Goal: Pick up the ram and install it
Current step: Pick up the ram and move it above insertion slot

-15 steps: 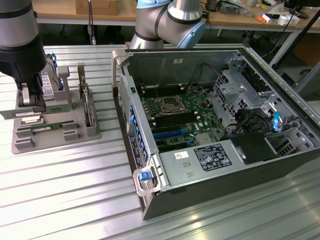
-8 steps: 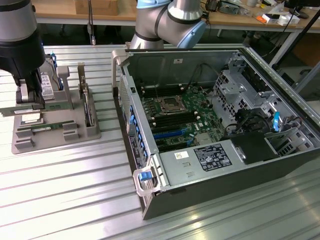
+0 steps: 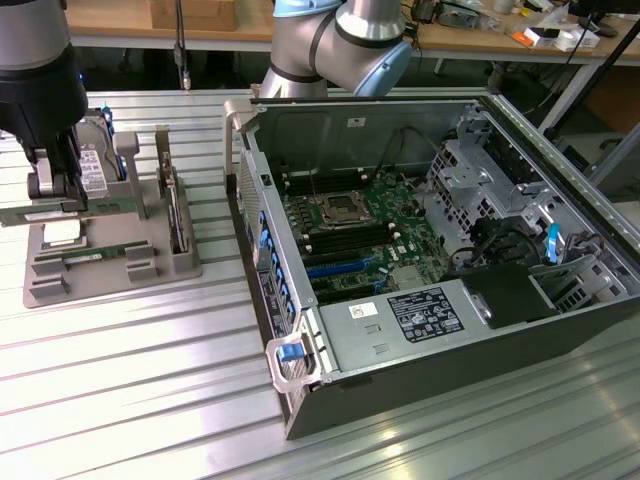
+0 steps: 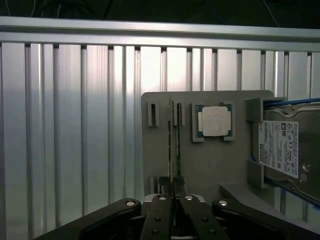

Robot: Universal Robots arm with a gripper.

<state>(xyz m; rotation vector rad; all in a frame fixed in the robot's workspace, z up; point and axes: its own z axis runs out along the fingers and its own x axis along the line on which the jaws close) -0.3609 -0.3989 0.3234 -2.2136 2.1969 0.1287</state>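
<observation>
- Ribbed silver aluminium table (image 3: 150,400) fills the exterior view, with a wooden workbench (image 3: 470,42) along the top edge.
- At the exterior view's left sits one flat grey plastic holder tray (image 3: 100,288) with slotted uprights.
- It holds one silver hard drive with a white label (image 3: 93,160) lying flat at the back and one square silver CPU chip (image 3: 62,237) lying flat. A thin green strip (image 3: 95,254) lies between grey brackets near the front; I cannot tell whether it is a second stick.
- In the upper left of that view, the black gripper (image 3: 57,200) is clenched on the ram, a long narrow green circuit-board stick (image 3: 110,207), held level just above the tray.
- Centre and right: one open black-and-silver computer case (image 3: 300,405).
- Inside it are one green motherboard (image 3: 365,205) with black and blue memory slots (image 3: 340,245), one silver power-supply box with a label (image 3: 400,320) and grey metal drive cages (image 3: 470,170).
- One silver and pale-blue robot arm (image 3: 340,40) rises at top centre, behind the case.
- In the wrist view, the same ribbed table (image 4: 75,125) lies under the grey tray (image 4: 210,170).
- The gripper (image 4: 174,187) pinches the ram (image 4: 174,145), seen edge-on between its closed fingers (image 4: 160,205).
- One empty grey bracket (image 4: 152,114) stands on one side of the ram. The CPU chip (image 4: 216,121) lies on the other side, with the hard drive (image 4: 282,150) beyond it.
</observation>
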